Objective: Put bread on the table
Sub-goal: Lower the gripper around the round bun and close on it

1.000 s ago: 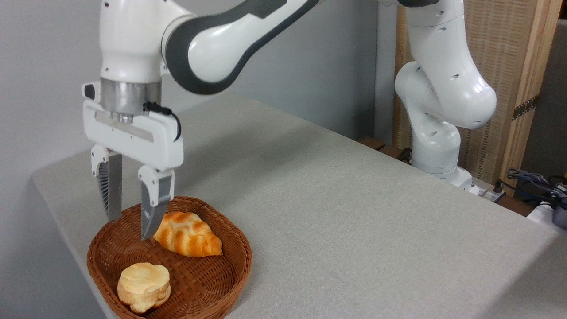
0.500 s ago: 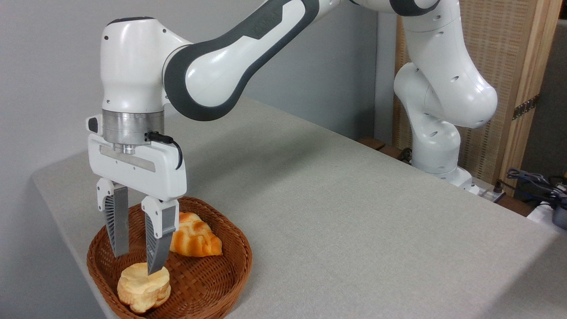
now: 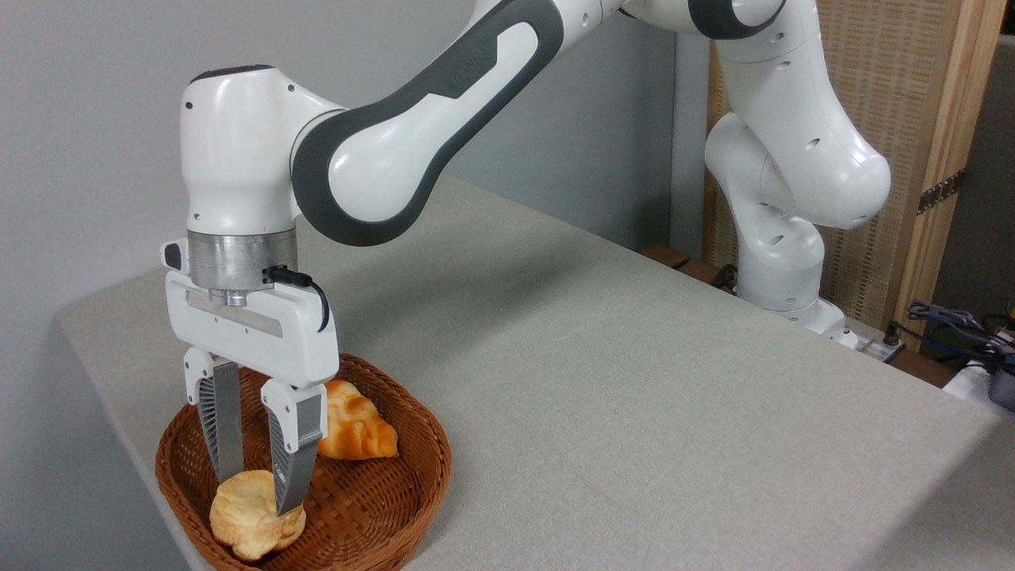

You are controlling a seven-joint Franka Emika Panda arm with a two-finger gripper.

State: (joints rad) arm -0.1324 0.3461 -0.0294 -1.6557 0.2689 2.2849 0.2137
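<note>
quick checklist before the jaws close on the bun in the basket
1. Target: gripper is down at the small round bread, not the braided loaf: ok.
2. Jaws open: ok.
3. Straddle: one finger behind the bread, the other in front over its top; whether it clears the right side: cannot tell.
4. Fingers clear of the basket rim: ok.
5. Loaf apart from the fingers: cannot tell, partly hidden.
6. Bare table available for placing: ok.
</note>
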